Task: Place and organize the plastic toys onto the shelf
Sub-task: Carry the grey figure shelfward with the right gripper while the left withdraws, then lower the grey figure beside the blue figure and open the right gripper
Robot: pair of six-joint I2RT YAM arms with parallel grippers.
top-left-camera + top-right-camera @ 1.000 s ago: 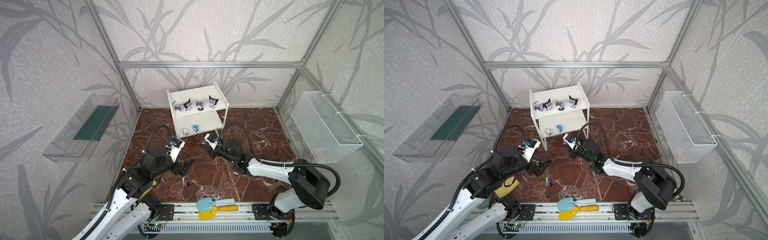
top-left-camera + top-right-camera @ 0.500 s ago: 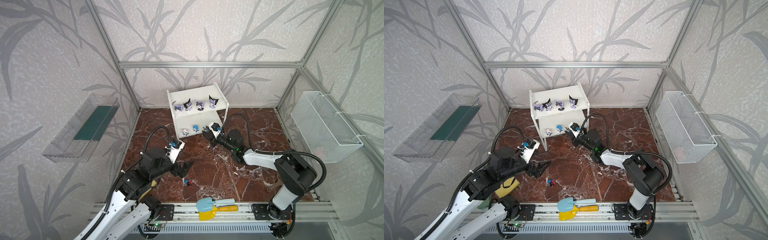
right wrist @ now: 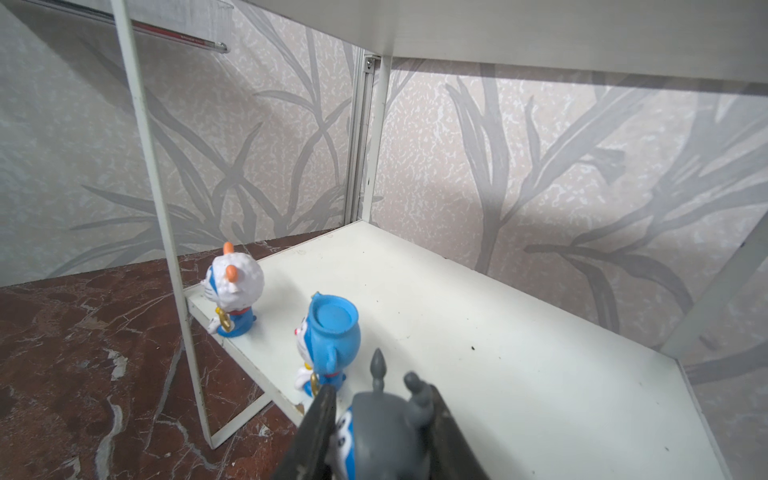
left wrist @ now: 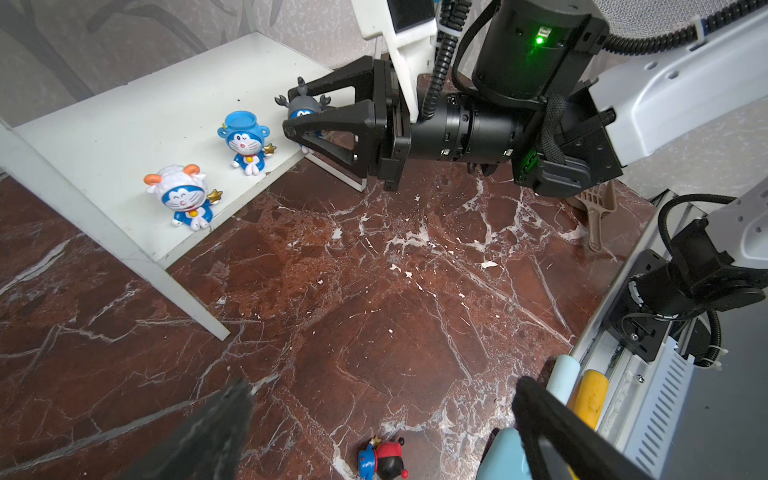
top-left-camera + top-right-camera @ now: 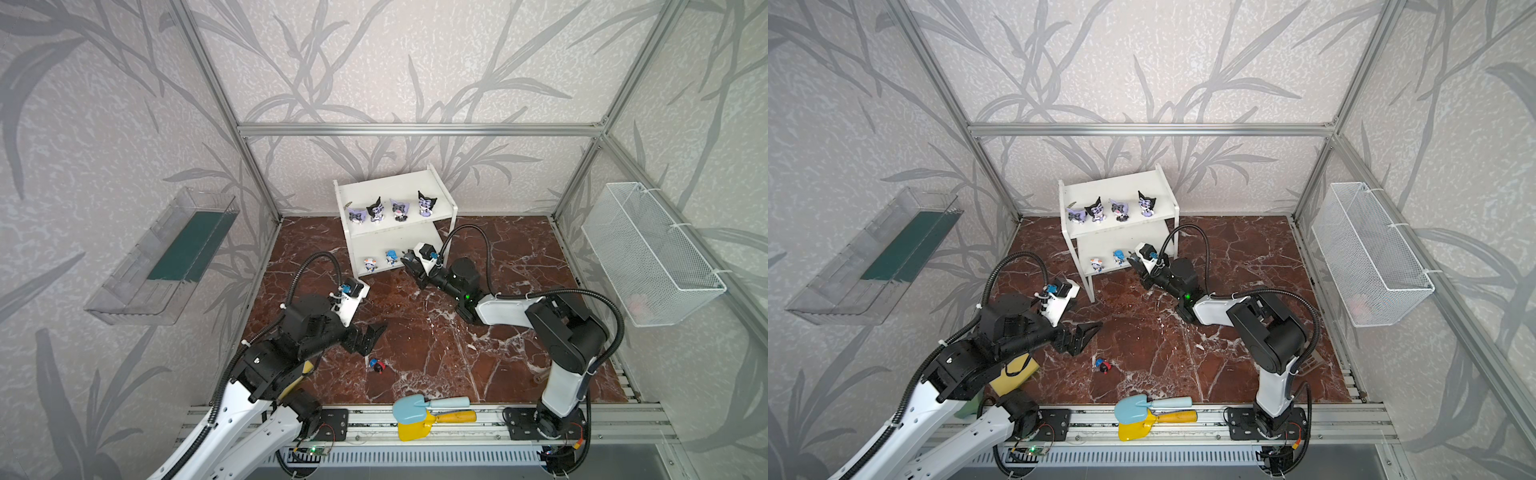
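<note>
Top views: right gripper (image 5: 409, 262) has advanced across desk (image 5: 436, 340) to shelf (image 5: 399, 187) lower tier, beside blue toy (image 5: 391, 257).
Left wrist: it pinches grey toy (image 4: 304, 109) over board edge. Left gripper (image 4: 384, 419) spread, unmoved above red toy (image 4: 382, 459).
Right wrist: grey toy not yet down; release likely next.

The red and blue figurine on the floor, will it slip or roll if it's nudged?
Likely rigid: the red figurine looks like hard moulded plastic, so it should not flex. It seems to lie on its side on the glossy marble floor, so a nudge may skid or roll it. Tiny, so probably light.
</note>
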